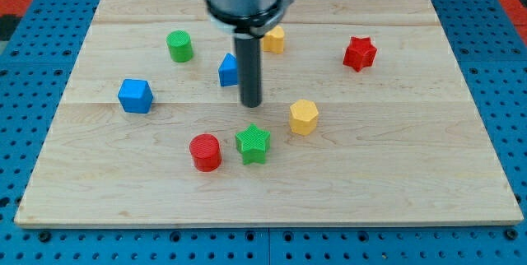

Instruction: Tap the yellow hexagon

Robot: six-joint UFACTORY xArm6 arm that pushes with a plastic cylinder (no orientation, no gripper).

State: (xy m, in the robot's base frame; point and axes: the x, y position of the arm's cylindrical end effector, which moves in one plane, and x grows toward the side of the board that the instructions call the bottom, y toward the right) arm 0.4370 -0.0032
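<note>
The yellow hexagon (303,117) sits right of the board's middle. My tip (251,105) rests on the board to its left, with a clear gap between them. A green star (253,144) lies just below the tip. A blue block (228,70), partly hidden by the rod, stands up-left of the tip. A second yellow block (274,39) shows behind the rod near the top; its shape is partly hidden.
A red cylinder (205,152) sits left of the green star. A blue cube (135,95) is at the left, a green cylinder (179,46) at the upper left, a red star (360,53) at the upper right. The wooden board (412,183) lies on a blue pegboard.
</note>
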